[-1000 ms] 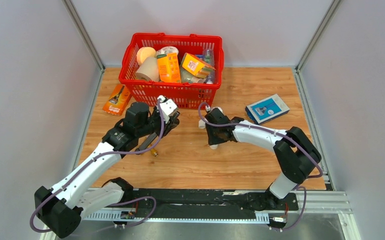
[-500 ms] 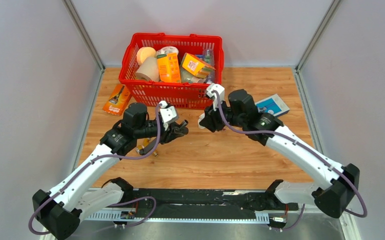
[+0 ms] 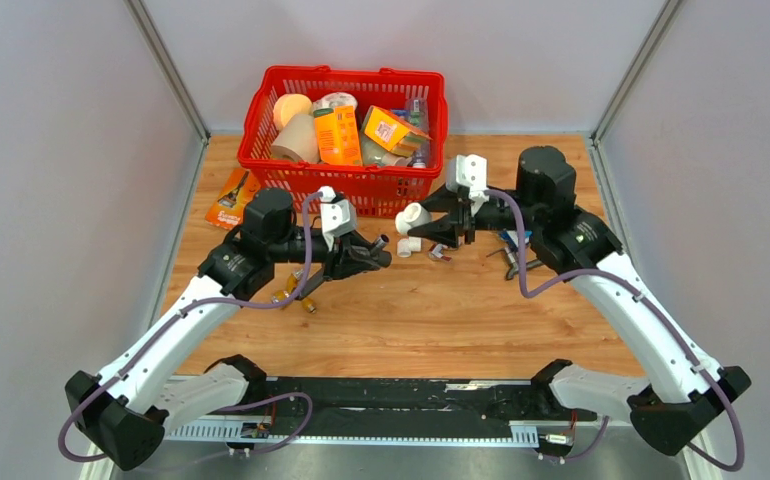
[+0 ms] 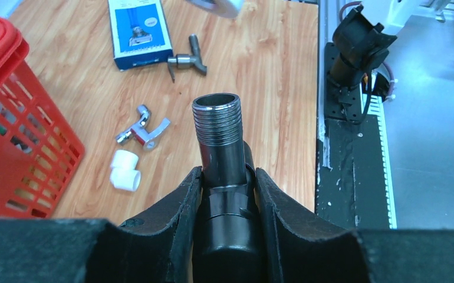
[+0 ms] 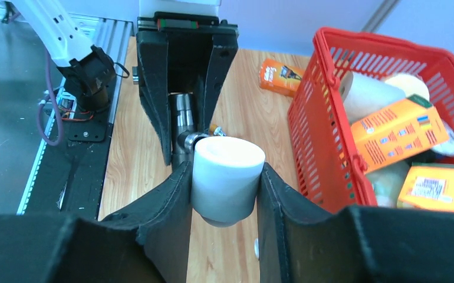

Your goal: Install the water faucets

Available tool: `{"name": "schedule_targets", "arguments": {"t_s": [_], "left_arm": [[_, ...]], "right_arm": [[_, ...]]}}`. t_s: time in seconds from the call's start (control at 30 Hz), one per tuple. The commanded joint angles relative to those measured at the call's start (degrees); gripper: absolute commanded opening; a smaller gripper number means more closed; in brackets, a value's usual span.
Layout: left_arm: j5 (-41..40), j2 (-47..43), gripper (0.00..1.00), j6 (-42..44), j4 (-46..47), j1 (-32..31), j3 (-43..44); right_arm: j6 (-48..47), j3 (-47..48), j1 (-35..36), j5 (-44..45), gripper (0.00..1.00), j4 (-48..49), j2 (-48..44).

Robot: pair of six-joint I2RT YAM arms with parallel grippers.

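Observation:
My left gripper (image 4: 226, 177) is shut on a dark grey water faucet (image 4: 220, 147), whose threaded open end sticks out past the fingers. In the top view this faucet (image 3: 379, 243) points right, held above the table. My right gripper (image 5: 225, 171) is shut on a white plastic elbow fitting (image 5: 227, 159), which faces the faucet's end (image 5: 184, 127) with a small gap between them. From above, that fitting (image 3: 412, 217) hangs just right of the faucet tip. A chrome faucet (image 4: 144, 130) and another dark faucet (image 4: 188, 59) lie on the wood.
A red basket (image 3: 261, 120) full of groceries stands at the back. A second white elbow (image 3: 409, 246) lies below the grippers. A blue box (image 4: 139, 29), an orange packet (image 3: 233, 198) and small brass parts (image 3: 296, 295) sit on the table.
My right arm swung up and back, carrying the white elbow off the table. My left gripper moved right, levelling the dark faucet toward the elbow.

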Motion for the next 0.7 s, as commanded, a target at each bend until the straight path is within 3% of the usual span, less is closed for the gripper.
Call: {"name": "schedule_targets", "arguments": {"t_s": [0.0, 0.3, 0.67], "left_arm": [[4.3, 0.3, 0.00, -1.0, 3.6, -0.6, 4.2], [2.0, 2.8, 0.00, 2.5, -1.7, -3.0, 9.1], [-0.4, 4.2, 0.00, 7.0, -8.4, -3.9, 13.1]], "right_arm": [[-4.1, 5.9, -1.7, -14.4, 0.00, 2.4, 3.7], [-7.8, 11.2, -1.8, -21.1, 0.00, -4.6, 8.5], [-10.3, 8.9, -1.3, -18.0, 0.00, -6.9, 7.8]]}}
